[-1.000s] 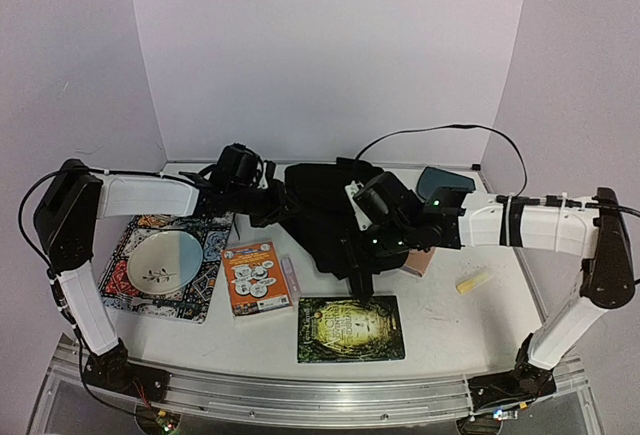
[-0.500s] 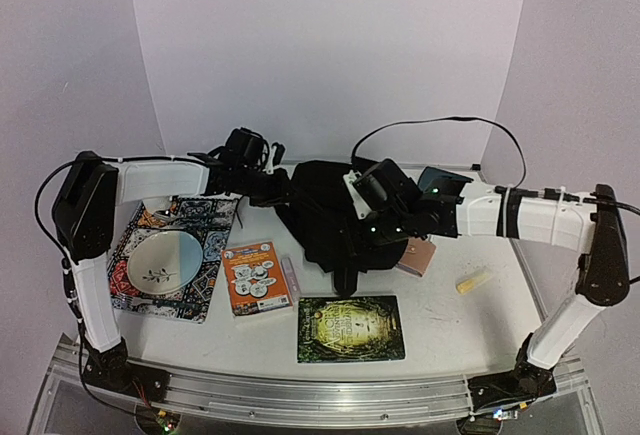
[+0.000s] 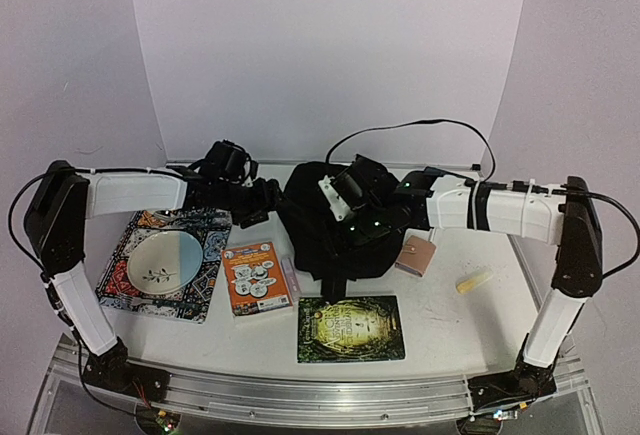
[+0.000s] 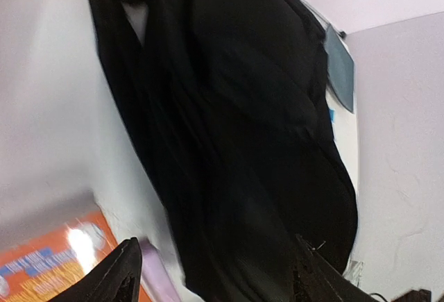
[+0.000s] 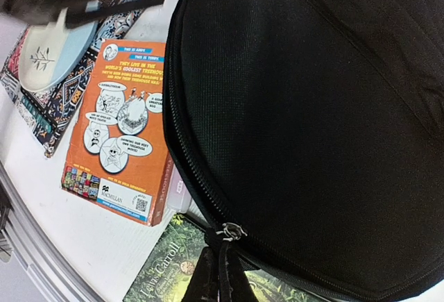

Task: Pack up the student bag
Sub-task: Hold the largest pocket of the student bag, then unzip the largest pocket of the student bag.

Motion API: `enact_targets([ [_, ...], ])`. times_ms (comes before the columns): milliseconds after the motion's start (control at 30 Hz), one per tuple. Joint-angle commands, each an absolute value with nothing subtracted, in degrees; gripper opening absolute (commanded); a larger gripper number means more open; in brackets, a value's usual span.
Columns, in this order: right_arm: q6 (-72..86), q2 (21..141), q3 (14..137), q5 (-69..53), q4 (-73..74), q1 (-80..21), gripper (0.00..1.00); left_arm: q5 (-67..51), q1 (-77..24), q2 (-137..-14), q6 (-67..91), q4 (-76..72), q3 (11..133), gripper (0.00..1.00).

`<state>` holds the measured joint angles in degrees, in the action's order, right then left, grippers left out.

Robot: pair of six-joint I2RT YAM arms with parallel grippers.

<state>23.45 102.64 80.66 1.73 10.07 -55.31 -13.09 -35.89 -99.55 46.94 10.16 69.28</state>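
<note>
Our left gripper (image 4: pixel 215 250) stands released, its fingers (image 4: pixel 123 274) spread wide just short of the student bag (image 4: pixel 236 142). Our right gripper (image 5: pixel 218 274) is clenched tight, its tips right at the bag's zipper pull (image 5: pixel 231 231); we cannot tell whether it pinches it. The bag lies in the middle of the bench (image 3: pixel 450 315), beside an orange book (image 5: pixel 118 135) and behind a green book (image 3: pixel 350 327).

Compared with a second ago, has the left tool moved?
Yes. The left tool drew back leftward, away from the student bag, toward the patterned mat.
</note>
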Motion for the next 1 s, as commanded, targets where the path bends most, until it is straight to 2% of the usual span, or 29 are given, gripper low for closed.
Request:
enact_targets([
  [0, 22.26, 103.84, 84.13, -1.18, 9.97, -55.6, 0.0, -12.66, -40.35, -94.44, 55.58, 5.03, 64.96, 0.75],
  [200, 22.0, 104.25, 84.77, -2.0, 9.65, -55.58, 0.0, -11.4, -44.28, -95.25, 60.02, 2.4, 63.44, 0.74],
  [300, 21.66, 104.09, 84.77, -2.0, 9.64, -55.61, 0.0, -10.7, -45.16, -95.71, 61.01, 1.8, 62.79, 0.65],
  [400, 21.29, 103.71, 84.5, -1.78, 9.67, -55.62, 0.0, -10.48, -45.36, -95.57, 61.02, 1.18, 62.69, 0.47],
  [567, 20.72, 101.7, 82.18, -0.64, 10.01, -55.6, 0.0, -9.14, -45.35, -94.61, 59.94, 1.14, 62.35, 0.09],
  [633, 20.55, 100.69, 80.96, -0.08, 10.6, -55.53, 0.0, -8.78, -45.32, -94.49, 59.57, 1.14, 62.13, 0.01],
  [967, 18.7, 93.6, 71.58, 4.02, 14.25, -51.09, 0.0, -6.7, -45.18, -93.3, 55.4, 2.72, 61.88, 0.0],
])
